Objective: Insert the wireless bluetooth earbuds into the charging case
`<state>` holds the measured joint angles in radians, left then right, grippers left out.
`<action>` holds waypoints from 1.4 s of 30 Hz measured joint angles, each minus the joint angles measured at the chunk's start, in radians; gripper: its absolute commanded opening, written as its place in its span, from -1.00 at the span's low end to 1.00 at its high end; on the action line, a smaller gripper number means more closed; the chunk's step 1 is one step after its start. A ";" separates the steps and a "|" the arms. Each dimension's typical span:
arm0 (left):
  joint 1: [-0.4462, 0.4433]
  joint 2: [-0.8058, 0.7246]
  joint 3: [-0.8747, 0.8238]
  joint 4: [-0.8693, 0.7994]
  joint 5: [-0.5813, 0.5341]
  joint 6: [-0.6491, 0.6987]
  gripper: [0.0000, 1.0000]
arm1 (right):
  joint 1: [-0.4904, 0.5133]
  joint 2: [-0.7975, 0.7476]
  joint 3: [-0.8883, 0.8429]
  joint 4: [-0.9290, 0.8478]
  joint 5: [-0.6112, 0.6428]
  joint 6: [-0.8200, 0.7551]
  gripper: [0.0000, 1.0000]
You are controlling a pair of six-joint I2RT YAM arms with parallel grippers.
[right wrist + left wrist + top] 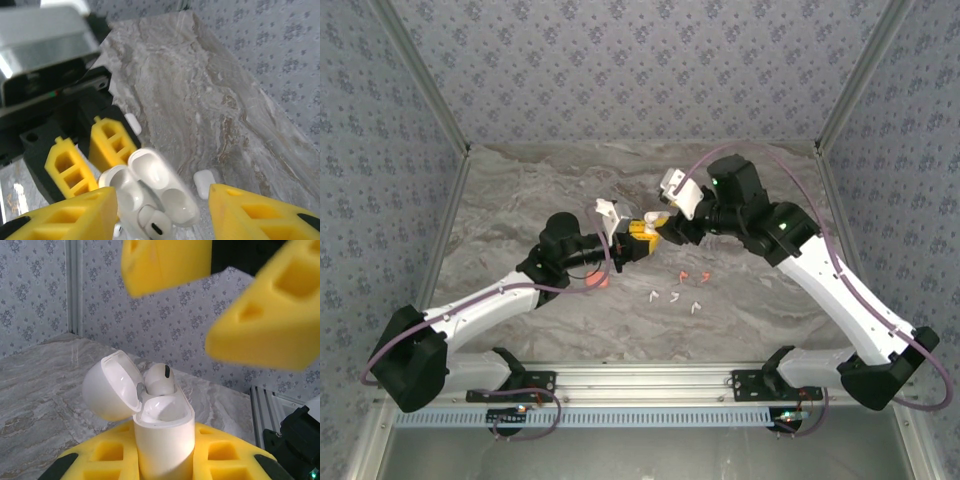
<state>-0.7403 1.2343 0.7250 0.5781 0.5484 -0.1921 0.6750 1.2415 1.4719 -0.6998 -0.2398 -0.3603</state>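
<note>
My left gripper [165, 462] is shut on a white charging case [165, 435], held upright with its lid [107, 387] swung open. One white earbud [160, 380] sits in the far slot; the near slot is bare. Just above the case, my right gripper [164, 216] is open, its yellow fingers [265, 215] either side of the case [165, 190] with nothing between them. In the top view both grippers meet at the case [654, 221] mid-table. Three white earbuds [674, 297] and two orange-red ones [695, 275] lie on the table nearer the arms.
An orange-red case [599, 281] lies by the left forearm. Two small white cases [204, 182] [133, 122] rest on the marble table [520, 200] near the held case. Patterned walls close in the back and sides.
</note>
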 measured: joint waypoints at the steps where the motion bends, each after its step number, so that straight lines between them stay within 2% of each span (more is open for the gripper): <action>1: -0.001 0.000 0.000 0.001 -0.003 0.000 -0.94 | -0.009 -0.003 0.006 0.000 -0.005 0.011 0.13; 13: -0.001 -0.059 -0.042 0.009 -0.095 0.019 -0.94 | -0.137 -0.100 -0.043 0.022 -0.036 0.212 0.14; 23: -0.001 -0.195 -0.076 -0.048 -0.198 0.087 -0.92 | -0.157 -0.137 -0.365 0.015 -0.018 0.368 0.20; 30: -0.001 -0.211 -0.081 -0.066 -0.222 0.099 -0.92 | -0.140 -0.137 -0.625 0.059 -0.018 0.471 0.21; 35: -0.001 -0.199 -0.081 -0.062 -0.224 0.098 -0.92 | -0.133 -0.080 -0.748 0.144 -0.019 0.497 0.17; 42: -0.001 -0.163 -0.081 -0.063 -0.222 0.096 -0.93 | -0.133 0.055 -0.770 0.245 -0.030 0.520 0.11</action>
<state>-0.7410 1.0718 0.6437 0.5156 0.3267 -0.0959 0.5419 1.2961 0.7021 -0.4545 -0.2699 0.1596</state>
